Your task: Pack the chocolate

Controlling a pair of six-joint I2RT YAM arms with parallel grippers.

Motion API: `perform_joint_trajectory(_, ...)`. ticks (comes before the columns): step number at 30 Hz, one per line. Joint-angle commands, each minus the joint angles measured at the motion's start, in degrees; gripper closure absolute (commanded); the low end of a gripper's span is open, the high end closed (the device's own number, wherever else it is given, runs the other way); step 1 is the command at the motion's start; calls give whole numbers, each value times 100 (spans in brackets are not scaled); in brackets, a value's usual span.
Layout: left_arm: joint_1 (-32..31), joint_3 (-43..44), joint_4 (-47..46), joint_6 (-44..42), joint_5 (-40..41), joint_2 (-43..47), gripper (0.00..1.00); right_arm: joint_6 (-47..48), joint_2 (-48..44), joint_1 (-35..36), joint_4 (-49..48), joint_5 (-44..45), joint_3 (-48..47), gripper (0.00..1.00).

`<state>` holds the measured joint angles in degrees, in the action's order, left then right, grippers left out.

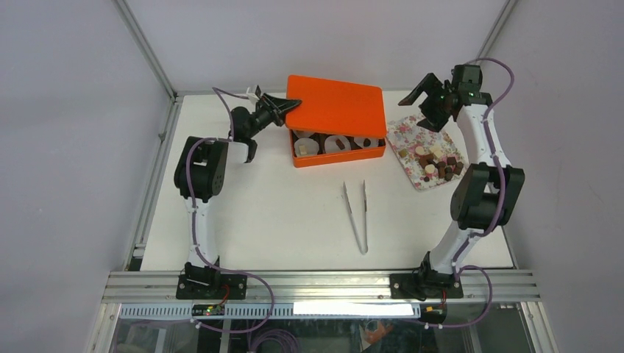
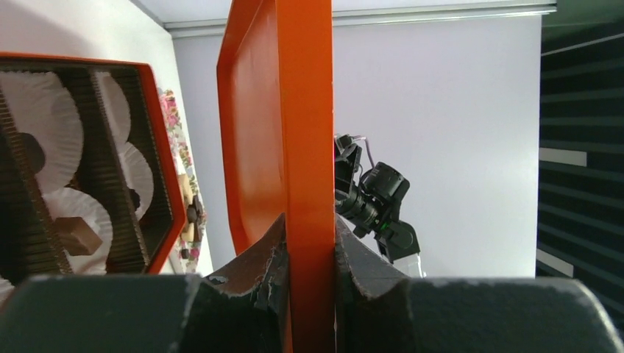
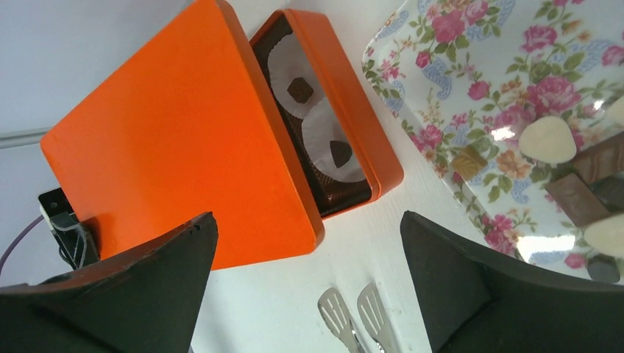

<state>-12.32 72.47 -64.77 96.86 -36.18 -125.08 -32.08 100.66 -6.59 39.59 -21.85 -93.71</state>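
No legible txt, labels, brands, nos. or signs anywhere in view.

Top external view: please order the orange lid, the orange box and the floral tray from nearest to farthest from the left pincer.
1. Orange lid: clamped in the left pincer at its left edge.
2. Orange box: just to the right, under the lid.
3. Floral tray: far right, beyond the box.

The right hand (image 3: 309, 217) hung with fingers spread wide above the white bench (image 3: 434, 198). An orange lid (image 3: 176, 140) overlapped most of the orange box (image 3: 353, 95). Its exposed strip showed two paper cups (image 3: 283, 62), each holding dark chocolate (image 3: 300, 90). More pieces lay on the floral tray (image 3: 471, 66), with tongs (image 3: 353, 316) near the bottom edge.
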Motion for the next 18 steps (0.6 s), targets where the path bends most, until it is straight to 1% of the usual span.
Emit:
perform_joint_trajectory(1,-136,311,-1252,248,220,-209,100,124,459,107,25,236,-649,1)
perform_joint_trajectory(8,-191,299,-1194,184,235,-452,100,209,1237,255,298,432,-1445,1)
perform_joint_trajectory(18,-192,-42,-976,-152,292,-451,100,543,1961,483,539,474,-1983,1)
